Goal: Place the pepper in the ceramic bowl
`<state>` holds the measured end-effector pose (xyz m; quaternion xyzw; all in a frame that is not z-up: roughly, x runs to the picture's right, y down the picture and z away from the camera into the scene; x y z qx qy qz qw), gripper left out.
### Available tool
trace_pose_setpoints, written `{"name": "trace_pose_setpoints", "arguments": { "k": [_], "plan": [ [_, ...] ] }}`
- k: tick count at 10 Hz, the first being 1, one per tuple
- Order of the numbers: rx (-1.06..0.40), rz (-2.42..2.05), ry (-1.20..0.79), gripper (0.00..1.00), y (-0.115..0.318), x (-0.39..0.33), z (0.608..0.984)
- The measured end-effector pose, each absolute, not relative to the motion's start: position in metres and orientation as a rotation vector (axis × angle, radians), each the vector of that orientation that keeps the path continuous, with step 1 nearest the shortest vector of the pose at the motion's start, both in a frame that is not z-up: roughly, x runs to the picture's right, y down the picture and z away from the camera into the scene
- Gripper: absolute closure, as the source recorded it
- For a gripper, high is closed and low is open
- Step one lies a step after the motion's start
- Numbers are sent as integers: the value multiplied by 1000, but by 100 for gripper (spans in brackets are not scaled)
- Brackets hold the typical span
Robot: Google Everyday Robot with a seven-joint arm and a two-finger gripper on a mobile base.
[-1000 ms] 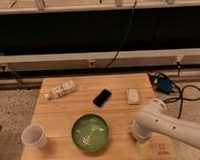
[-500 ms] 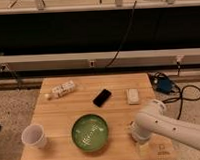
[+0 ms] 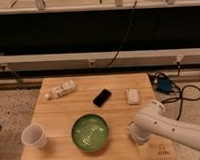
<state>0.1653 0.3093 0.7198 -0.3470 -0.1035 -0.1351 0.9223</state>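
Note:
The green ceramic bowl sits on the wooden table near its front edge, in the middle. My white arm reaches in from the lower right. My gripper is low over the table, just right of the bowl. The pepper does not show; the arm and gripper hide the spot beneath them.
A white cup stands at the front left. A black phone lies behind the bowl, with a small white object to its right. A white bottle with a cap lies at the back left. Cables lie off the table's right.

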Motion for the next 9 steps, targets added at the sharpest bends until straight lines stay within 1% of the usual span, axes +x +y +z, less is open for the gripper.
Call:
{"name": "trace_pose_setpoints", "arguments": {
  "k": [2, 5, 9],
  "plan": [
    [-685, -374, -221, 20, 304, 168, 722],
    [-645, -617, -321, 20, 295, 170, 728],
    [-629, -749, -373, 20, 289, 190, 746]
  ]
}}
